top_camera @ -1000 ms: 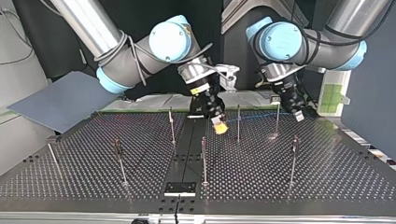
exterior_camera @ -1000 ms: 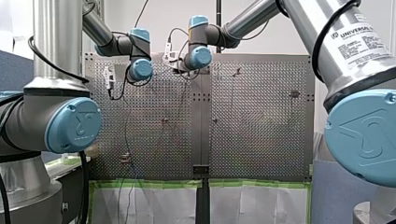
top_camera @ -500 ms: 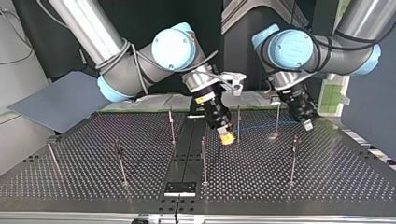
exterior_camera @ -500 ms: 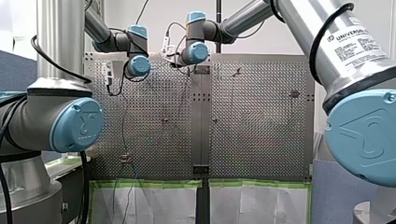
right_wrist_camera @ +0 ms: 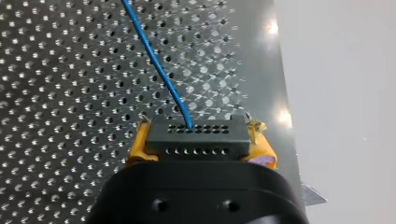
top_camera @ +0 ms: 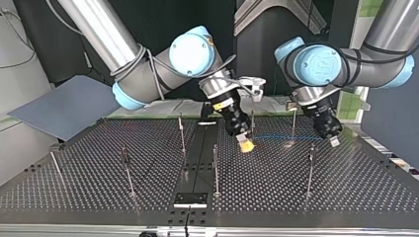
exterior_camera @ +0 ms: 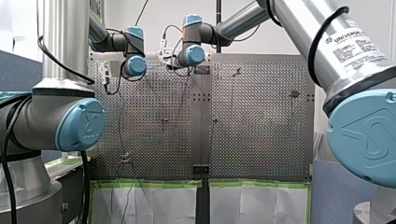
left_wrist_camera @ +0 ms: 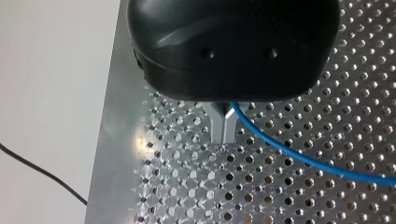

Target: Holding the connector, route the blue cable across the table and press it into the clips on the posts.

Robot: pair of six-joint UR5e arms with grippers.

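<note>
Right tool (right_wrist_camera: 201, 142): clamped on black connector (right_wrist_camera: 196, 137). Left tool (left_wrist_camera: 224, 133): metal fingers (left_wrist_camera: 216, 123) pinched narrow on blue cable (left_wrist_camera: 289, 156). Cable: strung between both tools above tabletop (top_camera: 99, 187), long axis crossing two posts (top_camera: 293, 121) nearest the arms; apparently not yet clipped.

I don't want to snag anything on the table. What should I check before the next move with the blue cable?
1. The connector is clamped in my right hand: ok.
2. My left hand is shut on the blue cable: ok.
3. The cable runs straight between the hands, with no slack loop: ok.
4. The cable is pressed into a clip on the posts beside it: cannot tell.
5. Which side of those posts the cable passes: cannot tell.
</note>
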